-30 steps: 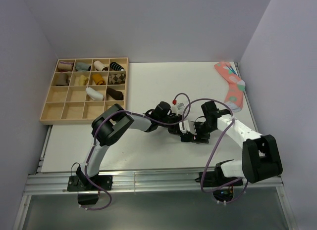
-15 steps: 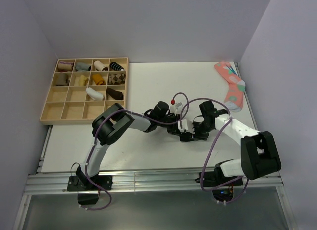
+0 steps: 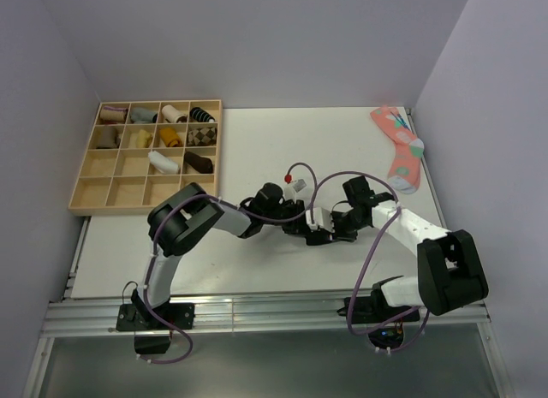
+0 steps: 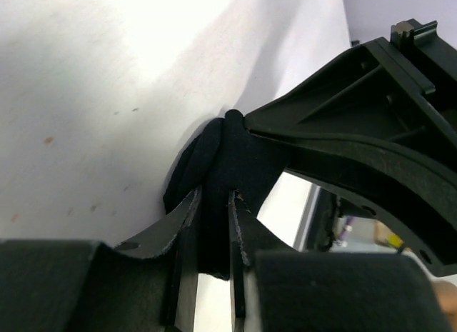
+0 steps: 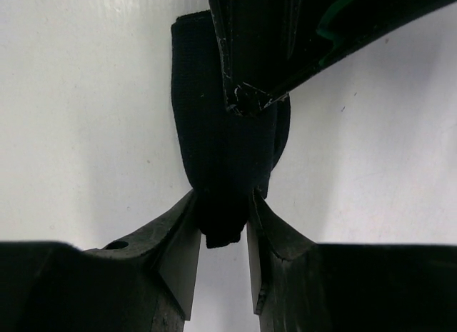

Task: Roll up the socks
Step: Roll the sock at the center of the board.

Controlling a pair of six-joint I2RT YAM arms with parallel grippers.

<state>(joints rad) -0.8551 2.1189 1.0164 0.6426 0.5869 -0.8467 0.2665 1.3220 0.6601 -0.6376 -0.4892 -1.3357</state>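
Observation:
A black sock (image 5: 214,132) lies bunched on the white table (image 3: 257,150) between my two grippers near the table's middle. My left gripper (image 4: 213,196) is shut on one end of it, which is also visible in the left wrist view (image 4: 235,161). My right gripper (image 5: 223,200) is closing on the other end, and a short tip of sock pokes out behind its fingers. In the top view the left gripper (image 3: 300,226) and right gripper (image 3: 330,228) meet tip to tip and hide most of the sock.
A wooden compartment tray (image 3: 86,188) with several rolled socks stands at the far left, among them a dark roll with a pale end (image 3: 197,163). A coral-pink spotted sock (image 3: 399,150) lies at the far right edge. Purple cables loop over both arms.
The left gripper has shifted slightly left, with the sock still between both grippers. The left arm's elbow has swung left and lower.

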